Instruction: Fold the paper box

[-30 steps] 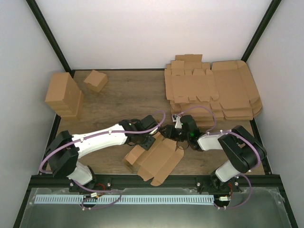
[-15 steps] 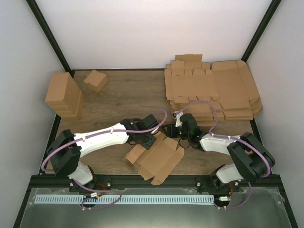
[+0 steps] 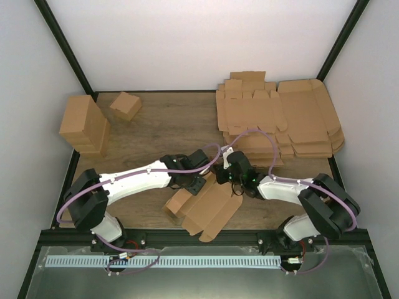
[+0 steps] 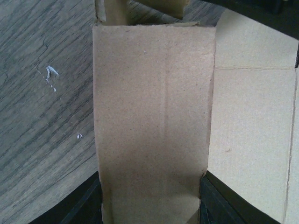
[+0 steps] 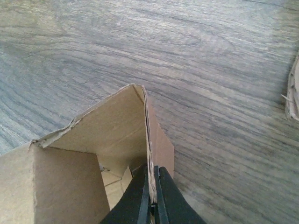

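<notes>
The paper box is lying partly folded toward 6 o'clock on the wooden table, close to the near edge and between the two arms, its length running from 7 o'clock to 1 o'clock. The left gripper is extending from 9 o'clock onto the box's 11 o'clock side. In the left wrist view its jaws are standing part way apart, with a plain cardboard panel filling the gap and a dark finger pressing against each long edge, so it is holding the box across that panel. The right gripper is extending from 3 o'clock to the box's 1 o'clock corner. In the right wrist view its fingers are pinching tight on the thin upper edge of a raised cardboard wall, which is meeting a neighbouring wall at a corner. The two grippers are sitting just beside each other. A stack of larger flat cardboard sheets is lying at 2 o'clock, a tall cardboard block is standing at 10 o'clock, and a small folded carton is resting near it toward 11 o'clock
</notes>
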`<state>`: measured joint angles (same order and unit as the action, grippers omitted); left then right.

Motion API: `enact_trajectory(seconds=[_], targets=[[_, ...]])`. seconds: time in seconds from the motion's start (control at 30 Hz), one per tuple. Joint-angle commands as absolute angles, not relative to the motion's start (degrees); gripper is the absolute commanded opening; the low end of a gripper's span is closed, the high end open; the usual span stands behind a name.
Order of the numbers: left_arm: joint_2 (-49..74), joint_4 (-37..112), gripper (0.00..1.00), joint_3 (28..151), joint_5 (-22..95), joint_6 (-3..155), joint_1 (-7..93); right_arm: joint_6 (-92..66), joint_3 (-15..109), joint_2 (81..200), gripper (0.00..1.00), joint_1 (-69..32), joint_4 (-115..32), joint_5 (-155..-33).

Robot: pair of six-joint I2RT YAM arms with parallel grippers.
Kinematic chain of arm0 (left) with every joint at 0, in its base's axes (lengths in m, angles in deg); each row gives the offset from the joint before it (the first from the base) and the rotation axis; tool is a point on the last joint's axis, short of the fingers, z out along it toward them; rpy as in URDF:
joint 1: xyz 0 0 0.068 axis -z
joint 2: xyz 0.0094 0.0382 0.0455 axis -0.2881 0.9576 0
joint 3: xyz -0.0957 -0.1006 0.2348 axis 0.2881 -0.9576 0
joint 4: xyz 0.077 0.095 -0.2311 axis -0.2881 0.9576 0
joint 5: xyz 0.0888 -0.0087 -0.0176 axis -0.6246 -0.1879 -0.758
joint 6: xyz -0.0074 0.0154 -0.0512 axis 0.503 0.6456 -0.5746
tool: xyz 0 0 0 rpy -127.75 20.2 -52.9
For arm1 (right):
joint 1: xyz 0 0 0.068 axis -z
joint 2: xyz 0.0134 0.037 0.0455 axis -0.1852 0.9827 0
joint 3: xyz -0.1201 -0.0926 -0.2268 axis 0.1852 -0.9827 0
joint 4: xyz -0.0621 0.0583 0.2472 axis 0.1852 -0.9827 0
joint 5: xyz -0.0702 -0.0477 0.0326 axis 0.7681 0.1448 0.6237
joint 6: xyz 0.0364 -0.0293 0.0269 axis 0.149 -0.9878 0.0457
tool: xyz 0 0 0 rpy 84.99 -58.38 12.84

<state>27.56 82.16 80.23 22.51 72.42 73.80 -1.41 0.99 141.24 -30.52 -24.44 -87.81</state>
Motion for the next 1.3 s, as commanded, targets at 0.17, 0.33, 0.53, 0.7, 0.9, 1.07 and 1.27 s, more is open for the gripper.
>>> enact_trajectory(seconds=[0.17,0.33,0.53,0.7,0.9,1.07,1.27], targets=[[29.3,83.1,0.5,81.6,22.0,71.9,74.1,1.1,2.9,131.4,0.01,-32.3,-34.7,-84.8],[29.5,83.1,0.5,82.1,22.3,71.7,74.1,4.4,2.2,130.2,0.01,-32.6,-37.6,-87.1],[29.7,83.2,0.5,82.6,23.1,71.0,74.1,10.7,-0.1,128.3,0.01,-33.8,-35.9,-90.7],[29.9,83.3,0.5,82.9,23.4,71.0,74.1,13.5,0.2,128.8,0.01,-34.0,-37.0,-90.6],[31.1,83.9,0.5,83.5,23.6,71.0,74.3,17.5,-2.4,129.2,0.02,-36.8,-34.0,-91.2],[31.6,84.1,0.5,84.4,23.6,70.3,74.8,18.9,-4.5,127.9,0.02,-39.1,-30.1,-91.4],[31.5,83.3,0.5,84.7,24.6,70.4,75.0,18.7,-8.9,125.8,0.1,-39.3,-23.1,-94.1]])
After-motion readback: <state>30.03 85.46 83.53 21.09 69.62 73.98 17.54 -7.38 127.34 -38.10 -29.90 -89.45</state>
